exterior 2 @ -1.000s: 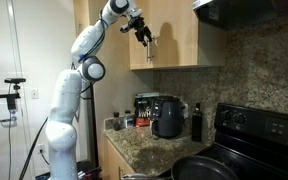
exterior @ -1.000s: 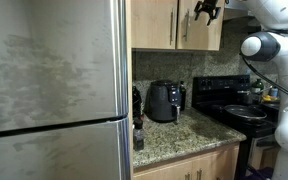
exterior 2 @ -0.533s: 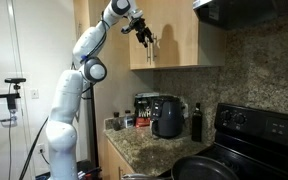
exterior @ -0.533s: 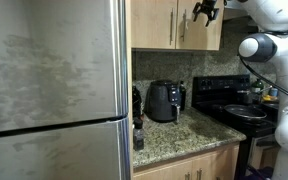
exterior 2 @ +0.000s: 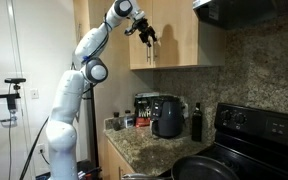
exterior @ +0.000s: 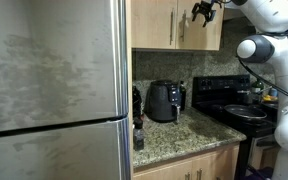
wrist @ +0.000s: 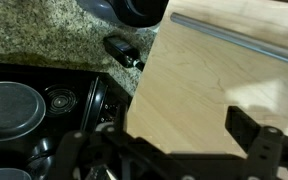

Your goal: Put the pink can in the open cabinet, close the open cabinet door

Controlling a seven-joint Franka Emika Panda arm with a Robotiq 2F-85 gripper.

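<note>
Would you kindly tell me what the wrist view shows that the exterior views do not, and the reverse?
Only the wrist view: the fingers, open and empty, seen close up in front of the door. Only the exterior views: the fridge, the whole arm and the range hood. Both: the handle, the air fryer, the bottle and the counter.

1. Flat light-wood cabinet door: smooth, matt grain.
2. Its slim bar handle: brushed metal.
3. Speckled stone countertop: polished, mottled.
4. Big grey steel fridge door: brushed, streaky sheen.
5. Black stove top: glossy.
</note>
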